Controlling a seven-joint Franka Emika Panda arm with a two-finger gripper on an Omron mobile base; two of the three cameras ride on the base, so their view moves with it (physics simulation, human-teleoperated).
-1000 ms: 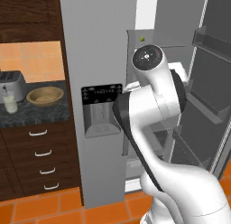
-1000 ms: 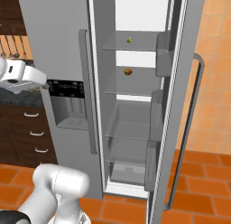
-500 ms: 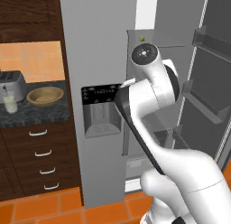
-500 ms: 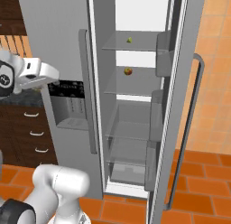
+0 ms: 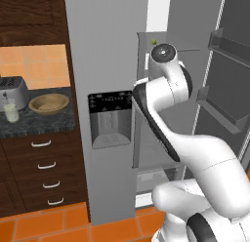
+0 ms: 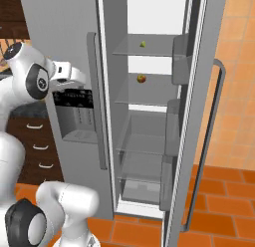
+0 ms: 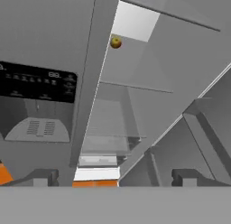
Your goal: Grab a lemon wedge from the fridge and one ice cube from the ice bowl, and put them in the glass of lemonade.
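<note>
Fridge (image 6: 69, 37) right door open; lemon wedge (image 6: 143, 44) on top shelf, about midway back; gripper (image 7: 113, 177) spread wide, empty, before the dispenser panel (image 5: 110, 101), whose writing is too blurred to read; ice bowl (image 5: 48, 103) left on desk (image 5: 39, 123)

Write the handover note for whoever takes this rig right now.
Gripper: open, empty, in front of the fridge, facing into its open compartment.
Lemon wedge: on the top shelf inside, untouched. A round orange-yellow fruit sits one shelf down; not ours.
Ice bowl and glass: on the counter left of the fridge, beside the toaster.
Done: fridge door open.
Left: fetch the wedge, then one ice cube, and drop both in the glass.
</note>
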